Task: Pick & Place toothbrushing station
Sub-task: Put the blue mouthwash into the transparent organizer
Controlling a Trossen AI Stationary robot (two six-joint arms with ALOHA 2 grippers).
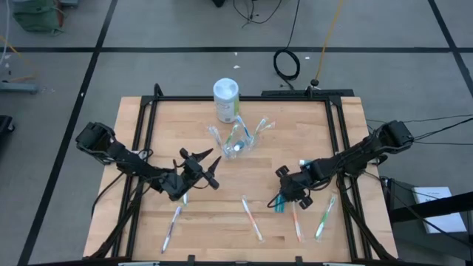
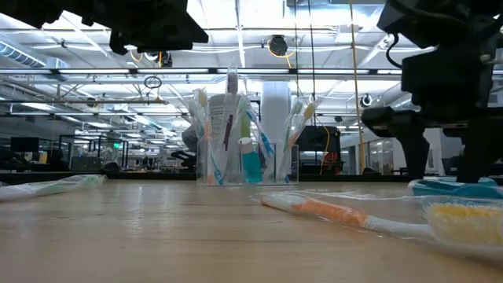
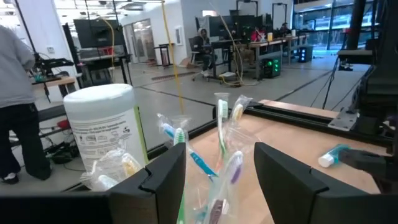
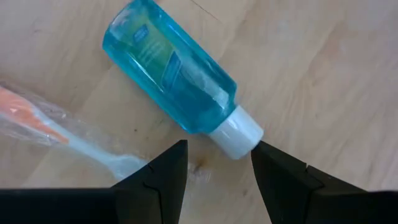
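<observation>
High view: a wooden table [image 1: 148,222] is seen from above, with a clear plastic cup [image 1: 236,142] standing near its far middle, several toothbrushes held upright in it. Just behind the cup a white canister with a green label [image 1: 226,100] is placed. The left gripper [image 1: 209,168] is held above the table, a little to the near left of the cup, its fingers spread and nothing between them. The right gripper [image 1: 284,198] is lowered over a small teal bottle lying flat at the near right; in the right wrist view the bottle [image 4: 177,81] is shown with its white cap just ahead of the spread fingers, not pinched. An orange-handled toothbrush [image 1: 296,219] in clear wrap is laid just beside that bottle. More wrapped toothbrushes are scattered along the near edge: one at the left [image 1: 172,227], one in the middle [image 1: 251,218], and a green one [image 1: 324,216] at the right.
</observation>
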